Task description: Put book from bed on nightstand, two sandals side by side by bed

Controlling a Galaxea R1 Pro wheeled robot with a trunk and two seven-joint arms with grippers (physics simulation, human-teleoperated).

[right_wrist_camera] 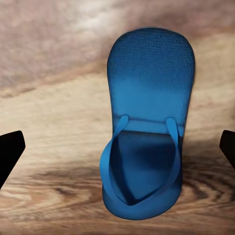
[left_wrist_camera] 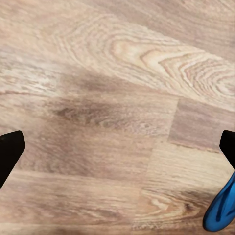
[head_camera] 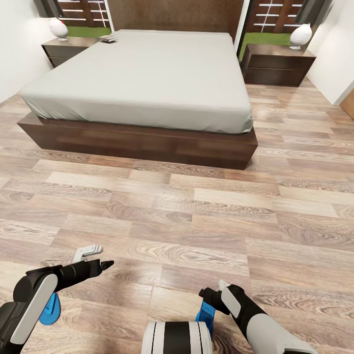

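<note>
Even, diffuse illumination fills the head view; the wood-plank floor (head_camera: 196, 196) is bright, with a soft, pale sheen in front of the bed. The bed (head_camera: 142, 78) casts only a thin, soft shadow along its base, and the mattress top is flatly lit. Straight edges lean outward toward the corners, a wide-angle distortion. In the left wrist view a faint, blurred dark patch lies on the planks. In the right wrist view the sandal (right_wrist_camera: 147, 122) throws a soft shadow beside it, and the floor beyond its far end appears hazy and pale.
</note>
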